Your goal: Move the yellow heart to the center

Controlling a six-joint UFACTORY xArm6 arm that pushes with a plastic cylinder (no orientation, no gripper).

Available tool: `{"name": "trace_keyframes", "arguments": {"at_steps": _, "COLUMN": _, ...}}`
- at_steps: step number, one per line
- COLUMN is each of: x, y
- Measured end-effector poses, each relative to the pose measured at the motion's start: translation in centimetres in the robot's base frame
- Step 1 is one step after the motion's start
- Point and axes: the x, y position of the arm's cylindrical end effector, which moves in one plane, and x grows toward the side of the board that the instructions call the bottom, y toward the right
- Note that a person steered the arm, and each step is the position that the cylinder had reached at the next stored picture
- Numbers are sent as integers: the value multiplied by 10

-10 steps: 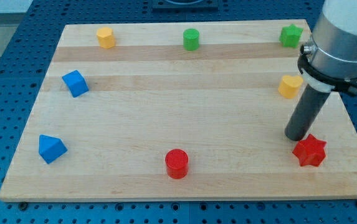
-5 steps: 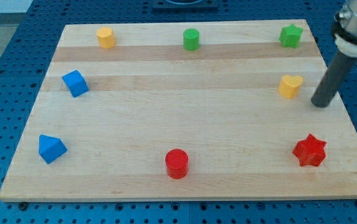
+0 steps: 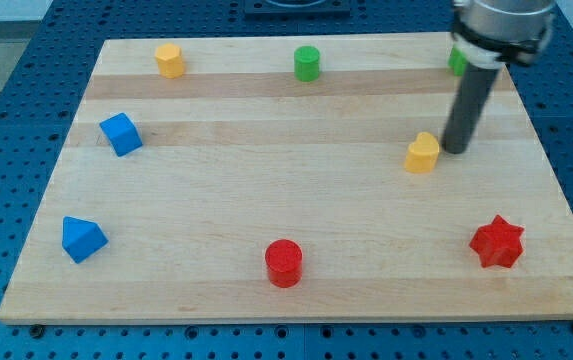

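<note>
The yellow heart [image 3: 422,153] lies flat on the board, right of centre in the view, just left of my tip [image 3: 455,150], seemingly touching it.

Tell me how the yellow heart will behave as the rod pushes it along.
The yellow heart looks small and rigid, so it probably slides easily on the smooth wooden board. My tip sits at its right; the lobed shape may make it rotate off-line.

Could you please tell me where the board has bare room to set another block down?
The middle is bare, bordered by the blue cube, green cylinder, yellow heart and red cylinder. The view's upper right is crowded: my tip stands beside the heart.
</note>
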Motion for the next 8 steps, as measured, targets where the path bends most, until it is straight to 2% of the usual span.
{"name": "trace_keyframes", "arguments": {"at_steps": 1, "x": 7, "y": -33}}
{"name": "trace_keyframes", "arguments": {"at_steps": 2, "x": 7, "y": -143}}
{"name": "trace_keyframes", "arguments": {"at_steps": 3, "x": 15, "y": -187}}
{"name": "trace_keyframes", "arguments": {"at_steps": 4, "x": 59, "y": -101}}
{"name": "trace_keyframes", "arguments": {"at_steps": 5, "x": 82, "y": -155}}
{"name": "trace_keyframes", "arguments": {"at_steps": 6, "x": 74, "y": -205}}
{"name": "trace_keyframes", "arguments": {"at_steps": 7, "x": 40, "y": -190}}
{"name": "trace_keyframes", "arguments": {"at_steps": 8, "x": 37, "y": -175}}
